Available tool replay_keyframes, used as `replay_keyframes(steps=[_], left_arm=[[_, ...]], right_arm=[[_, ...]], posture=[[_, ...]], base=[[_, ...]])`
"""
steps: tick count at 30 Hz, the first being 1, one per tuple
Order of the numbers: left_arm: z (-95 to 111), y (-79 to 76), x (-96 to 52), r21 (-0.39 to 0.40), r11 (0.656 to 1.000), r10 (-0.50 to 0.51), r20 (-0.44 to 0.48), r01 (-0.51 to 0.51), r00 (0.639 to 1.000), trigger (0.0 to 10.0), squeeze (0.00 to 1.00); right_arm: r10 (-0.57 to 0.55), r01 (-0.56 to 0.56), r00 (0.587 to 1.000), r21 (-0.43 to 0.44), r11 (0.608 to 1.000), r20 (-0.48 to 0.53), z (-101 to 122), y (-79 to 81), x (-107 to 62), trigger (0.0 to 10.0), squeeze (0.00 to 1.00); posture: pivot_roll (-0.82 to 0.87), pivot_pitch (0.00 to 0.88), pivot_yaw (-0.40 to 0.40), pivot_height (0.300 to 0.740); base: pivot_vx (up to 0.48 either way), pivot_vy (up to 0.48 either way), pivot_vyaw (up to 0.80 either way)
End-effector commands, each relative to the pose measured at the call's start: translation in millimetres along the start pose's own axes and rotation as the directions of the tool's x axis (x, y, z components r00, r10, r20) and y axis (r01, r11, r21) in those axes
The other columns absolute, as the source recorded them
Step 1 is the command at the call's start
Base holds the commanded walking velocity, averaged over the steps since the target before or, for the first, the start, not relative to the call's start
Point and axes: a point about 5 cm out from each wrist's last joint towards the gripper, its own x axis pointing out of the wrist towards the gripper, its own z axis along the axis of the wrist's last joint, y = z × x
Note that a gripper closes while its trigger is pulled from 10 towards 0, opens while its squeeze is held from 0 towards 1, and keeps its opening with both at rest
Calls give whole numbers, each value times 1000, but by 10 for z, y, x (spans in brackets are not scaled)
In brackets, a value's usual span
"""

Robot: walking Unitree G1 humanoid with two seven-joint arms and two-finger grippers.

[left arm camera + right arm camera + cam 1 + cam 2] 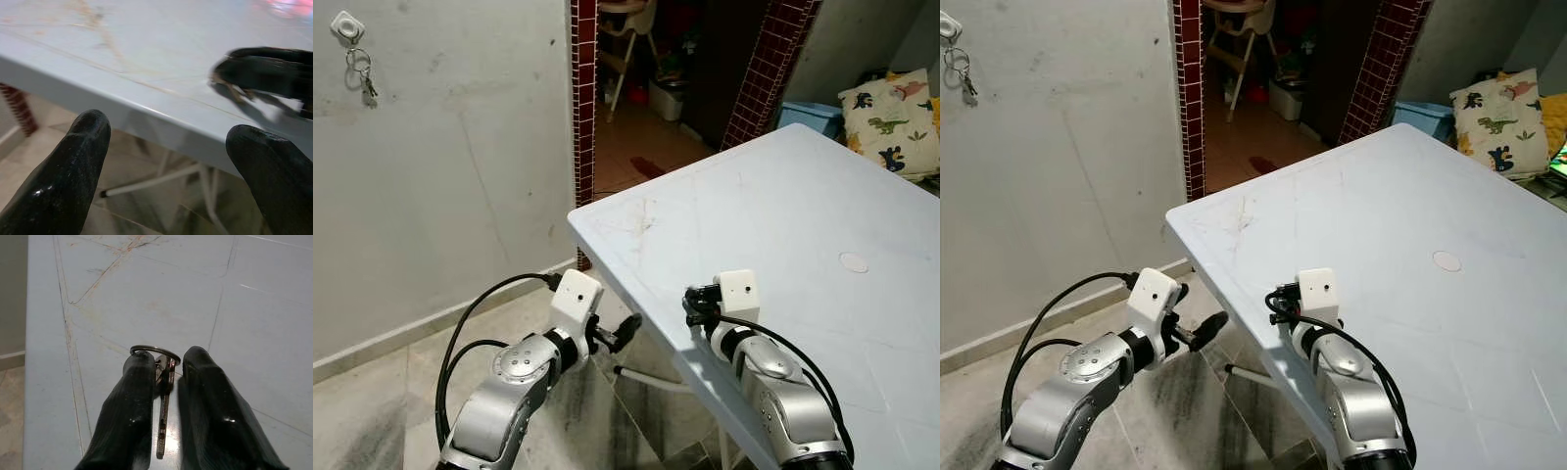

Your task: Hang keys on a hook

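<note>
Near the surface's [803, 215] front-left edge, the right pincer [164, 369] pinches a key ring [161, 363] between nearly closed fingers — picked up, not yet hung. Left pincer [171, 161] gapes empty. Wall hook [347, 26] — already bearing other keys — stands well apart.

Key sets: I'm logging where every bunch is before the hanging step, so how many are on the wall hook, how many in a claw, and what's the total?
On the wall hook: 1, hanging key set
In the right claw: 1, held key set
In the left claw: 0
Total: 2
</note>
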Motion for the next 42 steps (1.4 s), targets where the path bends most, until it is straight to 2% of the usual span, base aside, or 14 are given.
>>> replay_keyframes(steps=[1, 11, 14, 18, 22, 26, 31, 35, 37, 38, 39, 40, 41, 42], left_arm=[[9, -123, 18, 0, 997, -80, -3, 80, 997, 10000, 0], [-11, -160, 29, 9, 994, -110, -14, 111, 994, 10000, 0], [-23, -160, 22, 11, 993, -114, -18, 114, 993, 10000, 0], [-23, -164, 27, 10, 993, -114, -18, 114, 993, 10000, 0], [-18, -163, 31, 10, 993, -114, -15, 114, 993, 10000, 0], [-21, -162, 29, 11, 994, -112, -16, 112, 994, 10000, 0], [-28, -150, 29, 11, 994, -106, -17, 106, 994, 10000, 0], [-34, -151, 28, 10, 994, -106, -18, 106, 994, 10000, 0], [-36, -151, 28, 11, 994, -107, -19, 107, 994, 10000, 0], [-33, -151, 30, 12, 994, -108, -19, 108, 994, 10000, 0], [-33, -151, 30, 12, 994, -108, -19, 108, 994, 10000, 0], [-30, -148, 31, 13, 994, -107, -19, 108, 994, 10000, 0], [-30, -146, 31, 12, 994, -107, -19, 107, 994, 10000, 0], [-30, -145, 31, 12, 994, -106, -19, 106, 994, 10000, 0]], right_arm=[[-3, 3, 1000, -17, 1000, 9, 15, 1, 15, 10000, 1000], [16, -14, 999, -37, 999, 50, 117, 27, 29, 10000, 1000], [25, -14, 994, -108, 994, 103, 230, -12, -15, 10000, 1000], [17, -4, 994, -120, 993, 112, 257, -43, -18, 10000, 1000], [18, 8, 990, -176, 984, 143, 326, -107, -19, 10000, 1000], [31, -5, 994, -243, 970, 104, 296, -149, -8, 10000, 1000], [59, -46, 997, -264, 963, 40, 194, -166, 3, 10000, 1000], [79, -71, 997, -299, 952, 16, 161, -176, 9, 10000, 1000], [73, -65, 997, -284, 957, 20, 162, -190, 19, 10000, 1000], [70, -63, 997, -290, 955, 14, 151, -209, 28, 10000, 847], [70, -63, 997, -290, 955, 14, 151, -209, 28, 10000, 847], [74, -68, 997, -281, 957, 11, 141, -210, 29, 10000, 318], [81, -74, 997, -275, 958, 15, 142, -207, 29, 10000, 0], [86, -78, 996, -273, 959, 17, 143, -205, 30, 10000, 0]], posture=[[162, 0, -79, 740], [159, 0, -80, 740], [154, 0, -81, 740], [151, 0, -81, 740], [150, 0, -81, 740], [148, 0, -79, 740], [149, 0, -82, 740], [148, 0, -82, 740], [148, 0, -80, 740], [150, 0, -81, 740], [150, 0, -81, 740], [151, 0, -81, 740], [151, 0, -81, 740], [151, 0, -81, 740]], base=[[0, 0, 0], [0, 0, 0], [0, 0, 0], [0, 0, 0], [0, 0, 0], [0, 0, 0], [0, 0, 0], [0, 0, 0], [0, 0, 0], [0, 0, 0], [0, 0, 0], [0, 0, 0], [0, 0, 0], [0, 0, 0]])
